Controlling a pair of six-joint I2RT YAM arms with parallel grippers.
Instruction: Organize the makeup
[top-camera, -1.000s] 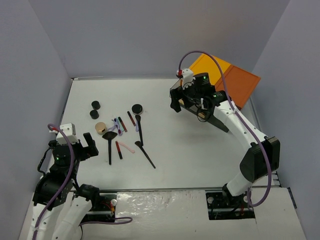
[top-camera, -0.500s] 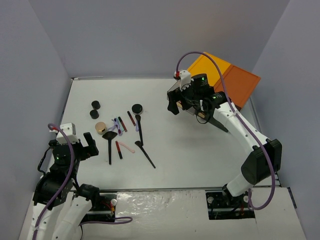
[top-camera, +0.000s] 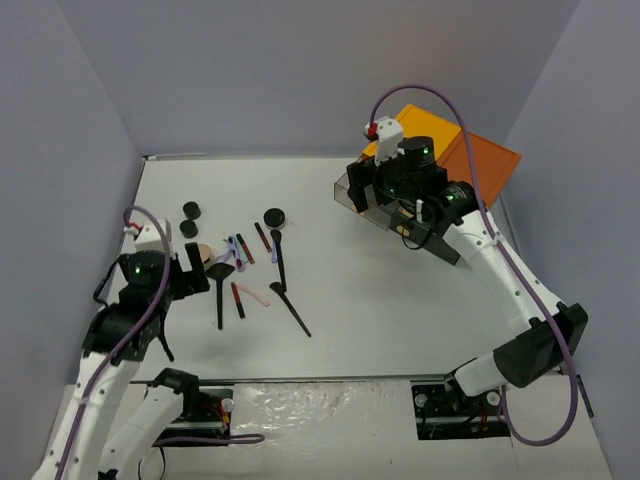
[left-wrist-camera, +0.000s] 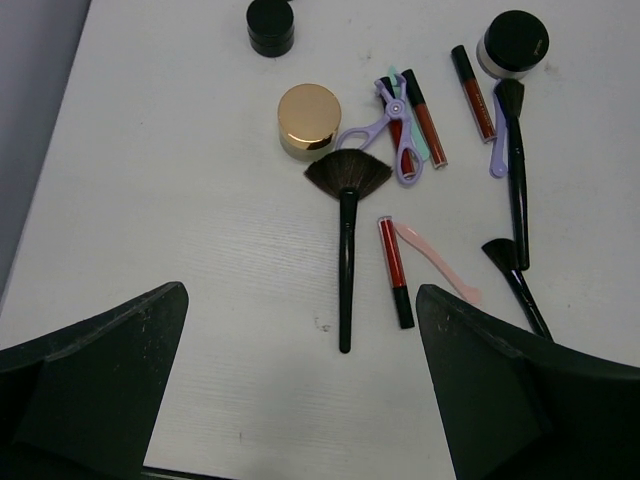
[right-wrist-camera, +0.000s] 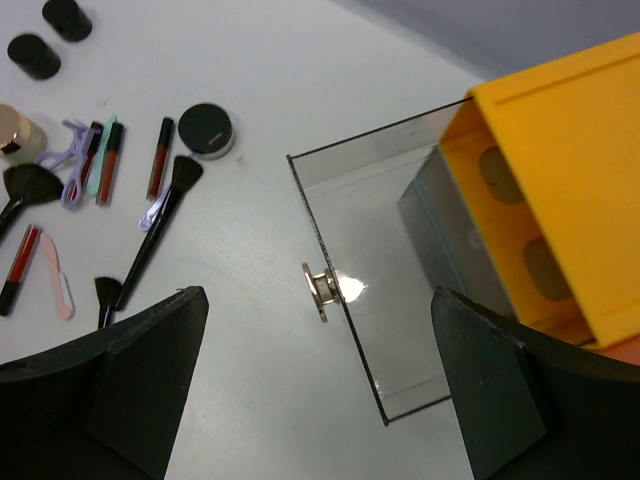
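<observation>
The makeup (top-camera: 243, 248) is lying scattered on the left half of the counter (top-camera: 380, 300), and none of it is sorted yet. I am holding my left fingers (left-wrist-camera: 100, 380) wide apart and empty above the near edge of the pile. The fan brush (left-wrist-camera: 345, 250) is pointing its handle toward the gap between them. The gold compact (left-wrist-camera: 308, 120) is sitting just beyond its bristles, and a red lip gloss tube (left-wrist-camera: 395, 270) and a pink spatula (left-wrist-camera: 435, 262) are lying just to its right. A purple eyelash curler (left-wrist-camera: 385, 130) and a round black jar (left-wrist-camera: 271, 25) are sitting farther out. My right fingers (right-wrist-camera: 110, 390) are also spread wide and gripping nothing. They are hovering over the clear drawer (right-wrist-camera: 400, 200), which is standing pulled out of the orange organizer box (right-wrist-camera: 560, 160) at the far right, its small knob (right-wrist-camera: 322, 290) facing the pile.

I am reading this as the approach to a first pick. Next I would be moving the left fingers past the fan brush, out over the eyelash curler and the farther gloss tubes, squaring them to one of these and closing nearly all the way, since it is thin and lying flat. The gloss tube beside it is leaving little room.
</observation>
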